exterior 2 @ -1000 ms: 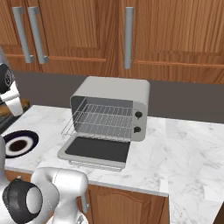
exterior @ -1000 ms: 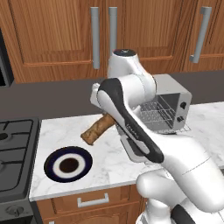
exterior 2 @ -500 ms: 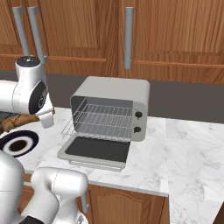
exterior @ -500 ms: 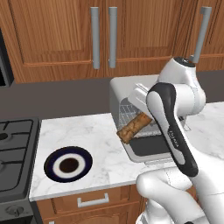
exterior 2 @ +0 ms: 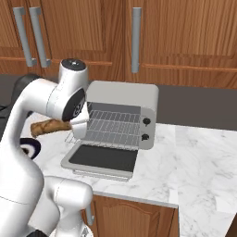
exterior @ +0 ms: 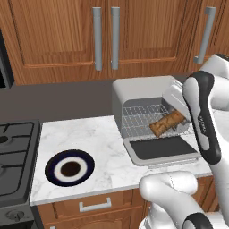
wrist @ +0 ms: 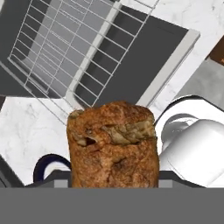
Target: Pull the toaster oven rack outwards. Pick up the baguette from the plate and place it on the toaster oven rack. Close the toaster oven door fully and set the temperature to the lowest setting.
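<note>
Golden-brown baguette up in air, clamped in gripper, hanging beside pulled-out toaster oven rack (not touching wires, as far as visible). Toaster oven door lying flat open on counter. Plate bare, well left.

You've got a white marble table w/ a black stove butting its left edge. Wood cabinets above, long grey handles. Dark backsplash along the table's back edge; drawer under the front edge.
</note>
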Controlling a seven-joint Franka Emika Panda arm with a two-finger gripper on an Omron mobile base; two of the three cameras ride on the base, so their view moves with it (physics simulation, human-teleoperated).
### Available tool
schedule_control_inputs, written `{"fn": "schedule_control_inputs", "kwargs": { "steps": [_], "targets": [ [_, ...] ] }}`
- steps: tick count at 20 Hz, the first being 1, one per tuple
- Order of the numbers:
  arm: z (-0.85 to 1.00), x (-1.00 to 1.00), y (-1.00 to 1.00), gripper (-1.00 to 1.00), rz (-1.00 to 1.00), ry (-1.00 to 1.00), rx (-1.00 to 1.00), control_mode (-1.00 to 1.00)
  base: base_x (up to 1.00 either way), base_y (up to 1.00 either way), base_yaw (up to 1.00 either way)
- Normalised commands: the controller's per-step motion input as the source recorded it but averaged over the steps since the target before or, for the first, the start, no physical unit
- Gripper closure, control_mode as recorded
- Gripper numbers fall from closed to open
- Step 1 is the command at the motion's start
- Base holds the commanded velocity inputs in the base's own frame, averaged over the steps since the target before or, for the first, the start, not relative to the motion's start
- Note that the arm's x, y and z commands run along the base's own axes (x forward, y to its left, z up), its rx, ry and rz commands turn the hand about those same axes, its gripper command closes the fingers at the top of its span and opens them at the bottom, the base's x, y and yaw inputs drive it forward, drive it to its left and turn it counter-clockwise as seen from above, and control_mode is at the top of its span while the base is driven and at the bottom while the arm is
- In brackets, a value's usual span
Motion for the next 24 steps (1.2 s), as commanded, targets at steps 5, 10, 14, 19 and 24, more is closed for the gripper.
{"fn": "schedule_control_inputs", "kwargs": {
  "steps": [5, 10, 14, 19, 24],
  "targets": [
    [0.0, 0.41, -0.33, 1.0, -0.22, 0.32, 0.0, -1.0, 0.0, 0.0, 0.0],
    [-0.1, 0.55, -0.04, 1.0, -0.24, 0.33, -0.03, -1.0, 0.0, 0.0, 0.0],
    [-0.41, 0.13, 0.0, 1.0, -0.19, 0.06, 0.0, -1.0, 0.0, 0.0, 0.0],
    [-0.62, 0.1, 0.0, 1.0, -0.15, 0.0, 0.0, -1.0, 0.0, 0.0, 0.0],
    [-0.47, 0.11, 0.0, 1.0, -0.14, 0.0, 0.0, -1.0, 0.0, 0.0, 0.0]
  ]
}}
